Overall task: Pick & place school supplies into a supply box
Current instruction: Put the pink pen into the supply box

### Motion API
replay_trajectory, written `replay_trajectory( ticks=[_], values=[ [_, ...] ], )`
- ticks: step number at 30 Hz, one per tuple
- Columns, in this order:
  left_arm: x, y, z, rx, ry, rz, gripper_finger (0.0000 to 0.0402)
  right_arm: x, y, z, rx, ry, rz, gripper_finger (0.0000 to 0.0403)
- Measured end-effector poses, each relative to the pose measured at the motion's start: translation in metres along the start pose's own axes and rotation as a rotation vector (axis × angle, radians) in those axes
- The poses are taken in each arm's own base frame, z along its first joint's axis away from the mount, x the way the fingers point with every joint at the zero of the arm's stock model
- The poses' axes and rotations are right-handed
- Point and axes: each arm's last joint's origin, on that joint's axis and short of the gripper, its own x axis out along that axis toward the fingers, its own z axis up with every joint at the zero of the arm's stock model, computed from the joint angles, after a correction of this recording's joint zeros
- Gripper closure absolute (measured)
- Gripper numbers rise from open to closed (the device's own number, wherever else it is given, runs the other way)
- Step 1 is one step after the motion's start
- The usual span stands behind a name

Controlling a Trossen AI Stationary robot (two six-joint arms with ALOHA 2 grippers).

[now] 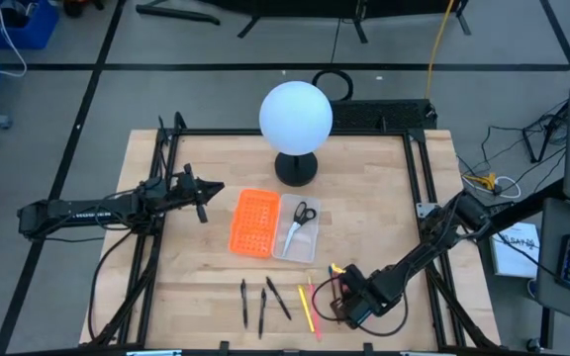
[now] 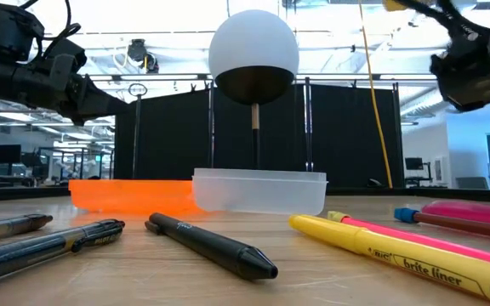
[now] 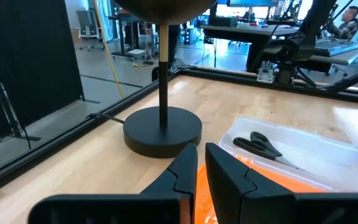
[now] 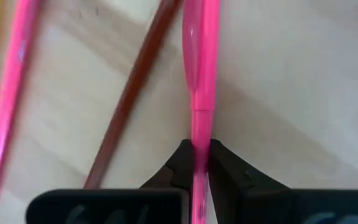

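Near the worktop's front edge, the right pincer [image 4: 199,163] clamps a pink pen [image 4: 201,68]: light, stiff, slippery, held near one end

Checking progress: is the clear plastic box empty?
No: the translucent plastic tray holds black-handled scissors; pens lie outside.

arms: dark, jointed | gripper [image 4: 201,163]: black, two wedge fingers

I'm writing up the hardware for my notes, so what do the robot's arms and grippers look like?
Both arms are slim, matte black and jointed. The left arm carries faint pale lettering along its forearm; the right arm has dark cables running alongside. The left gripper and right gripper each end in two black, wedge-shaped fingers.
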Motion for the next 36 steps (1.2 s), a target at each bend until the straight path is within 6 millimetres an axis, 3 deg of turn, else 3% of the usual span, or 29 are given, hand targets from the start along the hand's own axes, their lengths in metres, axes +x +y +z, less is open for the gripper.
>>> replay_trajectory(
  ticks=[9, 17, 23, 27, 36],
  values=[
    [0.0, 0.0, 0.0, 0.003, 0.0, 0.0, 0.036, -0.038, -0.011, -0.005, 0.08, -0.136, 0.093, 0.0384],
    [0.0, 0.0, 0.0, 0.001, 0.0, 0.0, 0.036, -0.045, -0.007, 0.002, 0.115, -0.236, 0.177, 0.0384],
    [0.0, 0.0, 0.001, -0.023, -0.007, -0.001, 0.036, -0.048, 0.008, 0.016, 0.155, -0.409, 0.32, 0.0384],
    [0.0, 0.0, 0.001, -0.025, -0.007, -0.001, 0.036, -0.05, 0.021, 0.04, 0.168, -0.547, 0.4, 0.0384],
    [0.0, 0.0, 0.0, -0.024, -0.006, 0.0, 0.036, -0.053, 0.039, 0.133, 0.252, -0.637, 0.558, 0.0384]
  ],
)
